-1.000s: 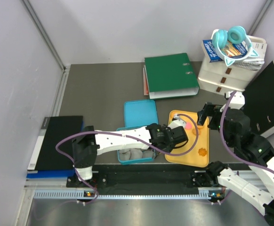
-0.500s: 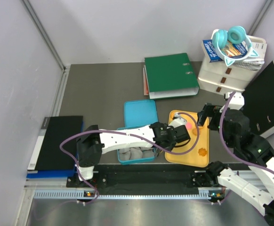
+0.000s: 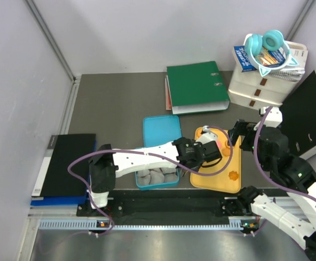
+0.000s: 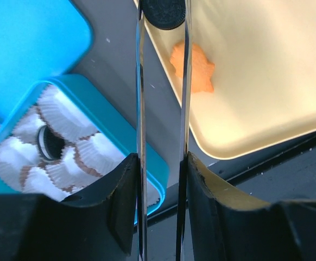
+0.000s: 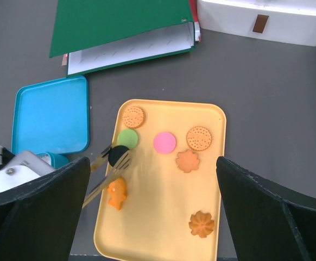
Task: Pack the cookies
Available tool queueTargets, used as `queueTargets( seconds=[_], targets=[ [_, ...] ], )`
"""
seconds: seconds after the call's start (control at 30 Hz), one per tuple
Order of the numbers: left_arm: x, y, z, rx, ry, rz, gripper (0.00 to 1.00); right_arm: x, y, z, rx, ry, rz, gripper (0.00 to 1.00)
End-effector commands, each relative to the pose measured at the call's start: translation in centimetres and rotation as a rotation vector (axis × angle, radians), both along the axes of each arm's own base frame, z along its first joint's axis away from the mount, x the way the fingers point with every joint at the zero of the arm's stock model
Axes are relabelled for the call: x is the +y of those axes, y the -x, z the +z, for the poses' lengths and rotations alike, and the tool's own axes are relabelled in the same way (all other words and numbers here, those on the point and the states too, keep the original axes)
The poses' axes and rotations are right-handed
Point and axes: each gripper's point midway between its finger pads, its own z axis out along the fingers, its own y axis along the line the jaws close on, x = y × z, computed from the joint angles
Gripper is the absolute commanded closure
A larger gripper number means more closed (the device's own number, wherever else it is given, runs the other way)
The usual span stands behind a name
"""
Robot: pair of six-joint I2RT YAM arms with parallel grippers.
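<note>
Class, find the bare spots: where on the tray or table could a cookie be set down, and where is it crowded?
Free: the tray's lower middle, between the left orange cookie and the corner flower cookie; the table between tray and drawers. Crowded: the tray's upper half, around the green cookie, pink cookie and black cookie.

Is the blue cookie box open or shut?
Open. The blue box has its lid lying flat beside it, and the paper liners and one black cookie inside show.
</note>
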Motion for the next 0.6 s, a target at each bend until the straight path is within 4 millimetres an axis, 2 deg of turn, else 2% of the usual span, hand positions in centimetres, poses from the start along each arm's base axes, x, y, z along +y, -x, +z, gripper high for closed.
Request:
queueTargets(
  seconds=[0.0, 0.1, 0.17, 0.2, 0.27, 0.3, 0.37, 0.4, 0.57],
  targets=[
    [1.1, -1.9, 6.4, -0.131, 0.063, 0.041, 0.66, 0.0, -0.1, 1.4, -0.045, -0.015, 0.0, 0.01],
    [2.8, -2.2, 8.4, -0.175, 0.064, 0.067, 0.67, 0.0, -0.2, 1.7, -0.05, -0.013, 0.002, 0.01],
    [4.0, -2.2, 9.0, -0.183, 0.056, 0.091, 0.68, 0.0, -0.3, 2.0, -0.056, -0.012, 0.001, 0.01],
    [5.4, -2.1, 9.7, -0.194, 0.04, 0.106, 0.68, 0.0, -0.3, 2.1, -0.059, -0.009, 0.001, 0.01],
    [7.0, -1.8, 9.6, -0.191, 0.027, 0.144, 0.68, -0.2, -0.3, 2.5, -0.067, -0.007, -0.005, 0.01],
    [8.7, -1.6, 10.4, -0.204, 0.014, 0.165, 0.68, -0.2, -0.3, 2.6, -0.07, -0.001, -0.003, 0.01],
    [10.6, -1.2, 10.1, -0.198, 0.006, 0.219, 0.67, -0.4, -0.4, 2.8, -0.076, 0.005, -0.01, 0.01],
    [11.8, -0.8, 10.9, -0.195, 0.035, 0.249, 0.67, -0.3, -0.5, 2.8, -0.076, 0.007, -0.011, 0.01],
    [14.6, 0.3, 11.6, -0.171, 0.095, 0.305, 0.67, 0.4, -1.1, 2.6, -0.068, 0.011, 0.004, 0.01]
  ],
)
